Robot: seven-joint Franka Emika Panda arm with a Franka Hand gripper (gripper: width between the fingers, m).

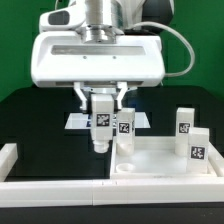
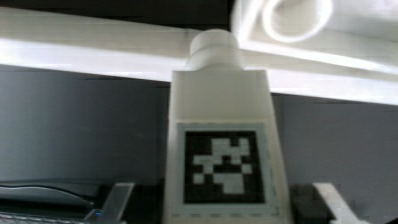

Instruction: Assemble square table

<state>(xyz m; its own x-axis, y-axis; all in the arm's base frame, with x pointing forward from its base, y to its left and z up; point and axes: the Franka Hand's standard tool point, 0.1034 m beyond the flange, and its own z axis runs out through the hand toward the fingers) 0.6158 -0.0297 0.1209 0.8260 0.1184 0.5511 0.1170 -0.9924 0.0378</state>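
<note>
One white leg (image 1: 102,124) is clasped between the two fingers of the gripper (image 1: 101,100), hanging upright with its tagged face toward the exterior camera and its narrow peg end pointing down. Its peg end hovers just beside the near corner of the square tabletop (image 1: 160,158) on the exterior view's left, close above the black table (image 1: 40,120); whether it touches anything cannot be told. The tabletop lies flat against the long white border rail (image 1: 100,188) that runs along the front.

Standing on the tabletop, a second leg (image 1: 124,128) rises just beside the held one, on the exterior view's right. Two more legs stand farther toward the exterior view's right: one (image 1: 184,124) by the tabletop's far edge, another (image 1: 197,151) nearer the front. Behind the tabletop, partly hidden by the held leg, lies the marker board (image 1: 78,120).

From the wrist view, the held leg (image 2: 221,140) fills the middle, its black-and-white tag near the fingers (image 2: 118,196), its rounded peg reaching toward the tabletop's white edge (image 2: 107,55) and a round corner recess (image 2: 302,22).
</note>
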